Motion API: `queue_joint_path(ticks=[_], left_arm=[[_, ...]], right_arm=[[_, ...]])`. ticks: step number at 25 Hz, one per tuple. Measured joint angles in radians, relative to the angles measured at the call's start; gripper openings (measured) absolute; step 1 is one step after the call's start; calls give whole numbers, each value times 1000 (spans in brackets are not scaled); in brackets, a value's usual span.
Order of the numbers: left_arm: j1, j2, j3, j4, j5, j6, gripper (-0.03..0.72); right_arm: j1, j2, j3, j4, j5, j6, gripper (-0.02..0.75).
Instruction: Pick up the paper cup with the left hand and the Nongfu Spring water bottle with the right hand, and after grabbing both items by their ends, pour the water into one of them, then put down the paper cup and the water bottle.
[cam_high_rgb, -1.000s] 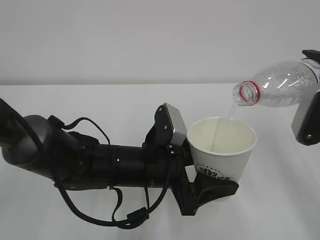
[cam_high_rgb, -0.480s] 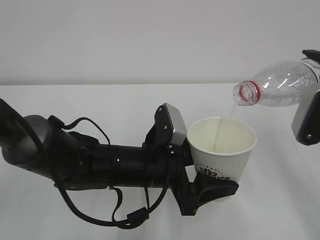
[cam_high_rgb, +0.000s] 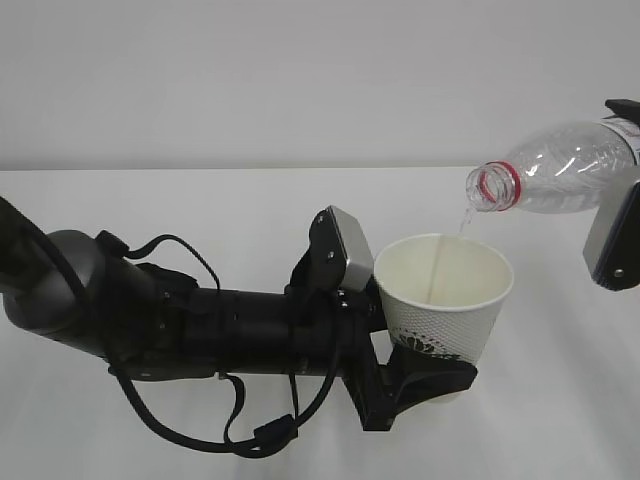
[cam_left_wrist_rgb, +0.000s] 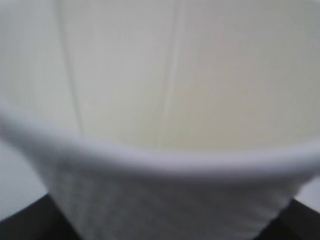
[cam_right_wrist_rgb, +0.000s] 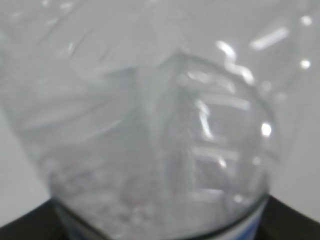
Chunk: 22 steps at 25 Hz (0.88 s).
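Nothing moved: left tool (cam_high_rgb: 432, 378) pinches paper cup (cam_high_rgb: 443, 292), right tool (cam_high_rgb: 618, 232) bottle (cam_high_rgb: 560, 168).

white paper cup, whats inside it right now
A thin stream of clear water falls from the tilted clear plastic bottle into the white paper cup. Only its cream inner wall shows; the bottom and water level are hidden by the rim.

I see a plain white table (cam_high_rgb: 250, 210) filling the lower part of my exterior view. Behind it stands a bare, pale grey wall (cam_high_rgb: 300, 80), meeting the table's far edge.
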Motion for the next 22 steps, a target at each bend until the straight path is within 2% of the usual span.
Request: queue_joint_path(ticks=[22], left_arm=[[0,0,0,0,0,0,543]], right_arm=[[0,0,0,4,-9,0,440]])
